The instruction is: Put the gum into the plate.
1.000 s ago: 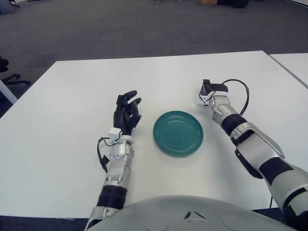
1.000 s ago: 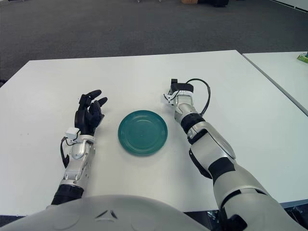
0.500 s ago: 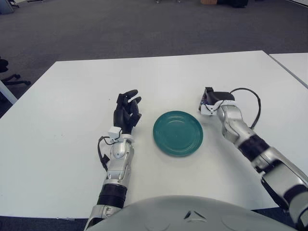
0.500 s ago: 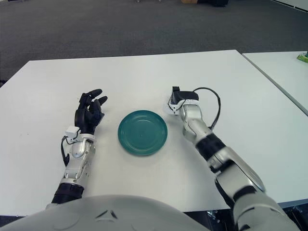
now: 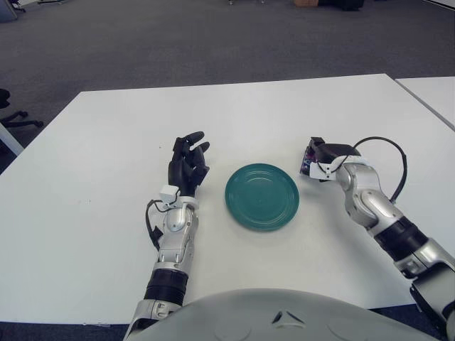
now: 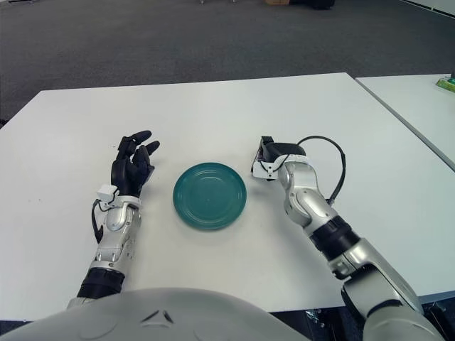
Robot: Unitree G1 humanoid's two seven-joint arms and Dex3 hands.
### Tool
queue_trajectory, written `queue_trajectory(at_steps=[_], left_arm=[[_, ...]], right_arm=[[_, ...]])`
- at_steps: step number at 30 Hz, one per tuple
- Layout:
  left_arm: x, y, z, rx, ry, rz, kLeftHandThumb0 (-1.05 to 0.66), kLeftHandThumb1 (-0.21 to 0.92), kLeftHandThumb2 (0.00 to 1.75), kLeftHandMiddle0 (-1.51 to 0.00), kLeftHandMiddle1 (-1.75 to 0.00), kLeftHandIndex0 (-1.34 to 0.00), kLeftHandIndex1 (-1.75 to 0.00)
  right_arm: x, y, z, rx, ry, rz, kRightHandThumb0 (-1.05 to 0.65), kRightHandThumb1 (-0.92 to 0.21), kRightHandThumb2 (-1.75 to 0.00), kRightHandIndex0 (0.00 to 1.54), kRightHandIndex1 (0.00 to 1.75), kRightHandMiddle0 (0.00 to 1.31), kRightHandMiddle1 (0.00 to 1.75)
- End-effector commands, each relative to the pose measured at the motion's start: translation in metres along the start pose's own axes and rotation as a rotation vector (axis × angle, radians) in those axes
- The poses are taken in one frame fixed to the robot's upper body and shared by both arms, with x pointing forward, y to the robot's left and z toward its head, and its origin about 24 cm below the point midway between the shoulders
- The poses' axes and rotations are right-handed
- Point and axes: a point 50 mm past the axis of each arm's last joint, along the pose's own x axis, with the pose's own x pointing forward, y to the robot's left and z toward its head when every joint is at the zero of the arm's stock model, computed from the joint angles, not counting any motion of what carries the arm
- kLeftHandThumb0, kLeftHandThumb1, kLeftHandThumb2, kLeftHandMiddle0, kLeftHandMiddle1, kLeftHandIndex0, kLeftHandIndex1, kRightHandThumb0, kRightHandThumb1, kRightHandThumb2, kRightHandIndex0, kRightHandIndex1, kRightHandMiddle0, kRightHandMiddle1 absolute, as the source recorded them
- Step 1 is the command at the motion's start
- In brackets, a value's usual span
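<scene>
Peeking purple gum [image 5: 308,159] within right hand [image 5: 318,158] beside teal plate [image 5: 261,196]

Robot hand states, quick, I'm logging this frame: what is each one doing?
Left robot hand: open, holding nothing, left of the plate.
Right robot hand: closed on the gum, right of the plate.

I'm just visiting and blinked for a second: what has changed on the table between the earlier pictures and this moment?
The right hand has swung nearer the robot and now sits just off the right rim of the green plate, its forearm turned sideways. A small dark item shows in its fingers, too unclear to name. The left hand stayed left of the plate, fingers relaxed. The plate has not moved and holds nothing.
</scene>
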Motion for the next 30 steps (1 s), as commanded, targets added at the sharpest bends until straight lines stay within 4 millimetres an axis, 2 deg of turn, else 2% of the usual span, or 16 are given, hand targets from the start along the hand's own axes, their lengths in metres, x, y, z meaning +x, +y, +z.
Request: queue_trajectory(at_steps=[1,7,11,16,19,30], left_arm=[[0.005,-0.012,0.001,-0.059,-0.003,-0.006,-0.73,0.92,0.65,-0.37,-0.93,-0.33,-1.19],[0.006,-0.010,0.000,-0.064,0.000,-0.011,-0.74,0.92,0.65,-0.36,-0.92,-0.31,-1.18],[0.006,-0.010,0.000,-0.066,0.001,-0.013,-0.73,0.92,0.65,-0.36,-0.91,-0.31,-1.18],[0.006,-0.011,0.001,-0.059,-0.006,-0.011,-0.74,0.92,0.65,-0.37,-0.91,-0.32,-1.19],[0.005,-0.010,0.001,-0.059,-0.008,-0.011,-0.74,0.92,0.66,-0.37,-0.92,-0.32,-1.19],[0.003,-0.008,0.002,-0.062,-0.010,-0.020,-0.72,0.92,0.65,-0.39,-0.94,-0.35,-1.20]], right_arm=[[-0.004,0.000,-0.003,-0.001,-0.004,0.013,-0.87,-0.92,-0.65,0.62,1.41,0.07,1.12],[-0.003,-0.001,-0.008,-0.002,-0.013,-0.021,-0.88,-0.92,-0.65,0.62,1.28,0.06,1.09],[0.003,-0.003,-0.011,-0.011,-0.019,-0.072,-0.87,-0.92,-0.65,0.53,1.15,0.03,1.09],[0.006,-0.003,-0.010,-0.013,-0.025,-0.100,-0.87,-0.92,-0.65,0.45,0.87,0.00,1.02],[0.006,-0.003,-0.008,-0.009,-0.028,-0.104,-0.87,-0.92,-0.66,0.44,0.78,0.00,0.99],[0.003,-0.003,-0.002,0.019,-0.048,-0.113,-0.85,-0.92,-0.68,0.43,0.69,0.00,0.93]])
